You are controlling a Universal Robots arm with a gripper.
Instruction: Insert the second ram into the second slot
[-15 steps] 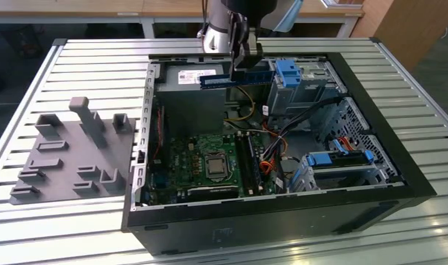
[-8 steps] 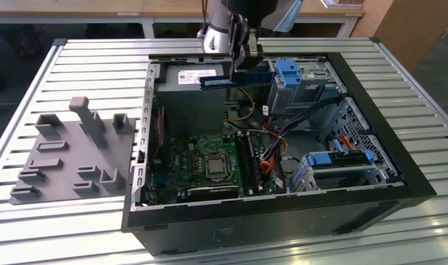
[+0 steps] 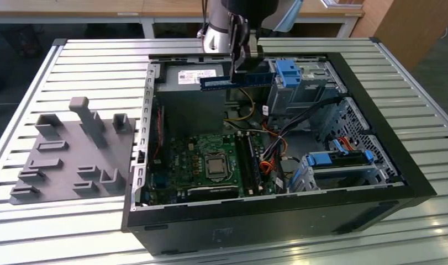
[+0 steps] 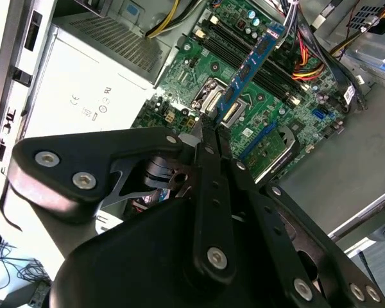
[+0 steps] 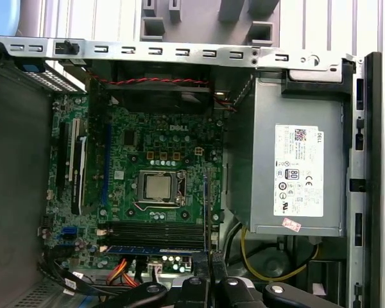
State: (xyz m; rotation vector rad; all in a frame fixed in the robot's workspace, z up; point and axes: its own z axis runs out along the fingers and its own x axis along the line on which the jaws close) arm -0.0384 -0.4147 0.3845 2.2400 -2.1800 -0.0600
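The table (image 3: 98, 66) is made of ribbed metal slats, pale and with a soft shine. The holder (image 3: 69, 160) is grey plastic, matt and a little rough. The computer case (image 3: 283, 221) is black and matt outside; its inner frame is bare grey metal. The power supply (image 5: 263, 128) is dull sheet metal with a white paper label (image 5: 298, 170). The motherboard (image 5: 128, 147) is a green lacquered board with slight gloss, and the processor (image 5: 158, 186) has a smooth metal lid. The memory stick (image 4: 250, 67) is a blue board. The gripper (image 4: 208, 131) is matt black, with bright metal screws.
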